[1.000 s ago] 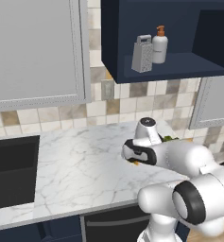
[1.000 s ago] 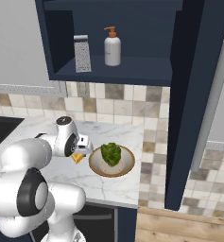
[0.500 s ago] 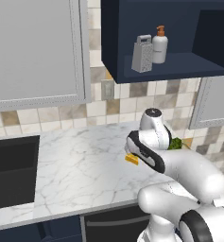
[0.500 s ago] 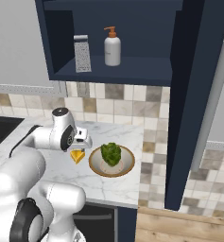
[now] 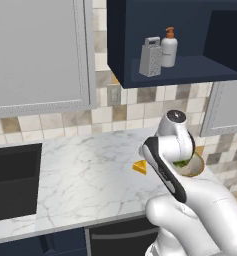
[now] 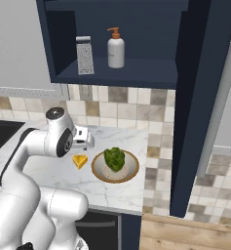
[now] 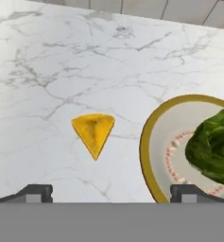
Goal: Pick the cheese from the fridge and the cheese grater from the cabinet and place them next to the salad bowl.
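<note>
The yellow-orange cheese point(image 7: 93, 132) wedge lies flat on the marble counter, just left of the salad bowl point(image 7: 146, 142), a tan-rimmed bowl with green leaves. My gripper point(image 7: 111, 193) hovers above both, open, with nothing between its fingertips point(image 7: 35, 191). From the right base view the cheese point(image 6: 79, 160) rests beside the salad bowl point(image 6: 131, 172), below my gripper point(image 6: 83, 139). The grey cheese grater point(image 5: 150, 56) stands upright in the navy cabinet point(image 5: 135, 30), also seen as cheese grater point(image 6: 85, 55) on the cabinet point(image 6: 122, 75) shelf. The fridge is out of view.
A white soap bottle point(image 6: 116, 48) with an orange pump stands right of the grater. A dark sink point(image 5: 10, 180) lies at the counter's left end. A tall navy panel point(image 6: 200, 112) is seen beyond the counter's right side. Light grey wall cabinets point(image 5: 35, 50) hang on the left.
My hand has lifted up and away from the cheese, which stays on the counter beside the bowl. The arm has swung higher over the counter.
</note>
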